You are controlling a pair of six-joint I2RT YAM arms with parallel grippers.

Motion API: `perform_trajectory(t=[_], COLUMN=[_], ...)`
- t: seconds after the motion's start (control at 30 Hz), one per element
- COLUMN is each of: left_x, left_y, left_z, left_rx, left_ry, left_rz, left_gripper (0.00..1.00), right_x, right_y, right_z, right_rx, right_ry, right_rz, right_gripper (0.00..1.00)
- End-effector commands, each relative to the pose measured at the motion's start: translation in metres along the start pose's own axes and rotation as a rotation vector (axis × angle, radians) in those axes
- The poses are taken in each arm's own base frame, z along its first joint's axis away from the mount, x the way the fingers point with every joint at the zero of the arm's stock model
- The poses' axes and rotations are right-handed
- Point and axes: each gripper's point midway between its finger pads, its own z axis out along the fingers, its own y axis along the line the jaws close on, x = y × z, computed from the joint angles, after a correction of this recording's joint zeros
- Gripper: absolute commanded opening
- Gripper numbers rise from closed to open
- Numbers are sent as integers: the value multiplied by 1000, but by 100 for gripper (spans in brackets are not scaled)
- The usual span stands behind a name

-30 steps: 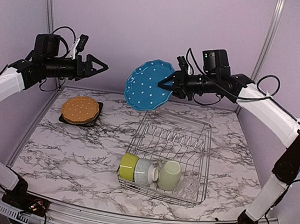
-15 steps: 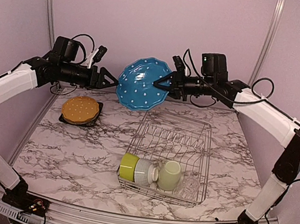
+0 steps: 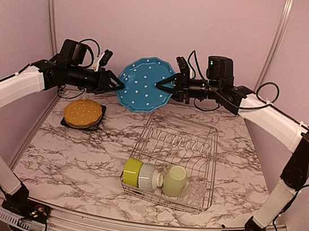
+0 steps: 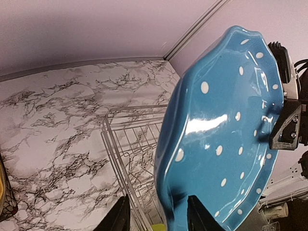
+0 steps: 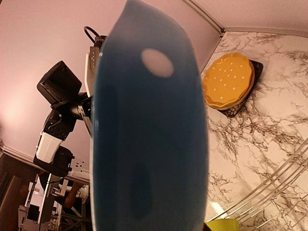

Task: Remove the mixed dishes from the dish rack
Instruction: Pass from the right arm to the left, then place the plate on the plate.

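**Top view.** Blue dotted plate (image 3: 145,84): airborne, upper centre, above far end of dish rack (image 3: 185,119). R gripper (image 3: 161,85) pinches its right rim. L gripper (image 3: 119,84) sits at the opposite rim. Prob. a handover, so plate can reach the orange plate (image 3: 83,113) at left. Lime-green bowl (image 3: 132,171) and mug (image 3: 174,179) lie in rack, lower centre.

**L wrist view.** L gripper (image 4: 156,216) spread, straddling plate's bottom rim; gap on one side, so no grip yet.

**R wrist view.** Plate edge-on, fills centre. Own fingers hidden.

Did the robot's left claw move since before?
Yes. The left gripper moved right, away from the silver corner post, up to the rim of the blue white-dotted plate.
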Motion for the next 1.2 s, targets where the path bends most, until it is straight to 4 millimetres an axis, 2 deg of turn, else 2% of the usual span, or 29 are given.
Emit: perform_trajectory(t=[0.0,0.23,0.33,0.5,0.53,0.77,0.87,0.9,1.07,1.17], left_x=[-11,-5,-5,-9,-11,-21,-25,-24,-26,-29], left_y=[-8,-6,-6,-6,-6,-3,4,10,43,73], left_z=[6,12,11,10,9,4,1,-1,-12,-26], left_rx=[42,55,58,79,87,132,135,128,72,3], left_ry=[-35,-8,-14,-34,-41,-90,-118,-124,-165,-210], left_rz=[-11,-16,-17,-53,-66,-142,-176,-189,-265,-324], left_gripper=[38,10,0,0,0,0,0,0,0,0], right_x=[-22,-21,-23,-27,-27,-29,-26,-25,-25,-26], right_y=[80,75,66,51,48,33,20,17,4,-3], right_z=[-23,-23,-24,-30,-31,-35,-35,-35,-39,-42], right_rx=[-193,-190,-164,-136,-129,-59,-5,13,77,124], right_ry=[-95,-96,-104,-127,-129,-145,-135,-135,-140,-151], right_rz=[-199,-190,-175,-139,-134,-117,-89,-82,-69,-69], right_gripper=[0,0,0,1,6,66,92,97,98,98])
